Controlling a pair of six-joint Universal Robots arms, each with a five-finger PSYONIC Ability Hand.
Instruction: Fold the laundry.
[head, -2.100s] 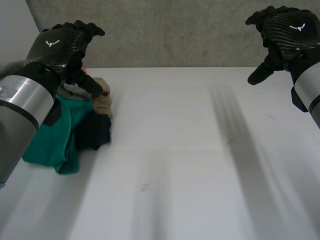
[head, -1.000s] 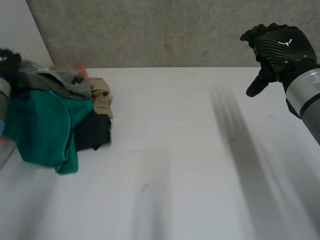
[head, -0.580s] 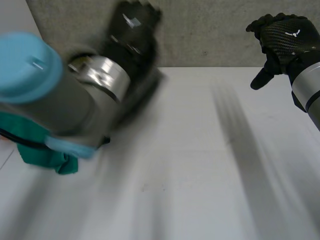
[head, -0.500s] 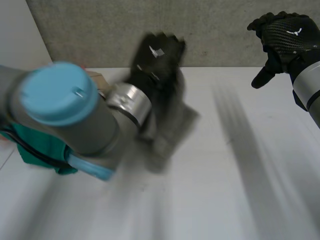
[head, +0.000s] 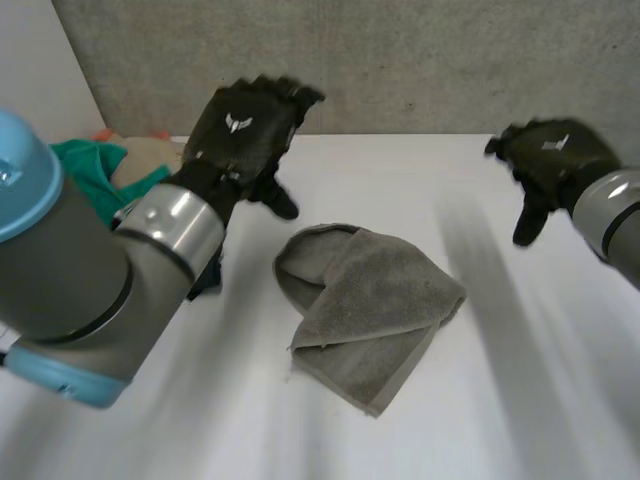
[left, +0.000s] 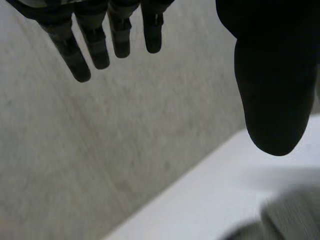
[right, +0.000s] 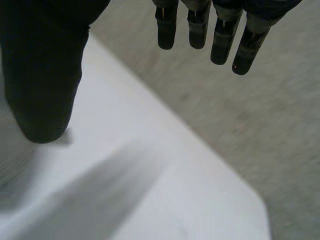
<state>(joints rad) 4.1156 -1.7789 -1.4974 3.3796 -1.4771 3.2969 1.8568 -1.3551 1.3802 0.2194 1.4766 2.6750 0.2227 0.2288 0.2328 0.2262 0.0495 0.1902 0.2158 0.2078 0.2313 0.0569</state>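
Observation:
A grey towel (head: 365, 300) lies crumpled and partly doubled over in the middle of the white table (head: 500, 420). My left hand (head: 245, 135) hovers above the table just behind and left of the towel, fingers spread and straight, holding nothing. In the left wrist view its fingers (left: 92, 42) and thumb (left: 272, 80) stand apart, and an edge of the grey towel (left: 287, 217) shows below the thumb. My right hand (head: 550, 165) hangs open over the table's right side, well apart from the towel; its fingers (right: 220, 30) are straight.
A heap of laundry sits at the table's far left behind my left arm: a teal garment (head: 95, 170) and a tan one (head: 145, 155). A grey concrete wall (head: 400, 60) runs along the table's far edge.
My left arm swung from the pile to the table's middle with the grey towel and let it go; the towel now lies there. My right hand came lower and a little inward.

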